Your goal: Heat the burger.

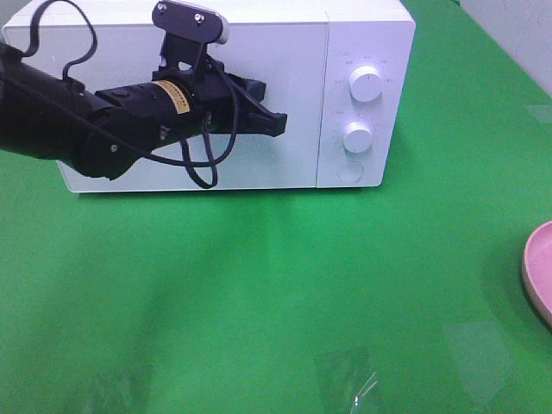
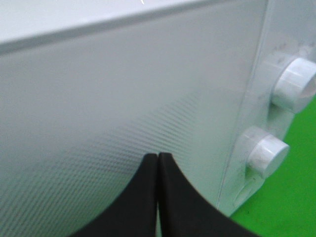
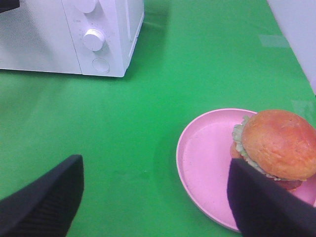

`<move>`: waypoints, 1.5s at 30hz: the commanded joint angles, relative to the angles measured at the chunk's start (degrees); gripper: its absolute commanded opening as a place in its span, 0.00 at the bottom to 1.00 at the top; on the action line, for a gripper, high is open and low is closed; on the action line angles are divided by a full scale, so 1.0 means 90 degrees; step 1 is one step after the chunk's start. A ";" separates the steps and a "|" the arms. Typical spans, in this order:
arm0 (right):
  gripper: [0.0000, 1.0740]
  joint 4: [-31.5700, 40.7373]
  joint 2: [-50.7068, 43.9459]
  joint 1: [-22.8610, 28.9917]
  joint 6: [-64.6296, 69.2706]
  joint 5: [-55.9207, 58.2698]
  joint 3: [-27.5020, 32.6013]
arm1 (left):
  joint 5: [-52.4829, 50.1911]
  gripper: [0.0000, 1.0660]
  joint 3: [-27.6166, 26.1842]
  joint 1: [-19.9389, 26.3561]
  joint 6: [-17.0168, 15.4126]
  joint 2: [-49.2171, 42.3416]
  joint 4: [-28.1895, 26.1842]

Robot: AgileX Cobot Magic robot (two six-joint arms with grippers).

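exterior high shows your left pincer (image 1: 278, 122) pressed shut, holding nothing, hovering in front of the closed door of the microwave (image 1: 285, 52) at the table's (image 1: 259, 293) far edge. the burger (image 3: 276, 145) sits on the pink plate (image 3: 207, 163) near the right edge, with the right pincer (image 3: 155, 197) spread wide above it. the step looks like opening the door: steer the tips toward the round button (image 1: 349, 170) under the knobs (image 1: 366, 84) and press squarely, gently, so the oven doesn't slide.
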 commanded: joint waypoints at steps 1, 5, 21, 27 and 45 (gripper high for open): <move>0.71 0.0000 -0.0185 -0.0025 -0.0038 -0.0057 0.0019 | -0.0261 0.00 -0.0331 0.0134 -0.0025 0.0115 -0.0490; 0.71 0.0000 -0.0185 -0.0025 -0.0038 -0.0057 0.0019 | -0.0191 0.00 -0.0452 0.0134 -0.0025 0.0191 -0.0630; 0.71 0.0000 -0.0185 -0.0025 -0.0038 -0.0057 0.0019 | 0.3279 0.53 -0.0452 -0.0777 -0.0025 -0.0732 -0.0605; 0.71 0.0000 -0.0185 -0.0025 -0.0038 -0.0057 0.0019 | 0.4966 0.94 -0.0452 -0.0974 -0.0038 -0.1184 -0.0630; 0.71 0.0000 -0.0185 -0.0025 -0.0038 -0.0057 0.0019 | 0.9868 0.93 -0.0452 -0.0866 -0.0286 -0.2782 -0.0490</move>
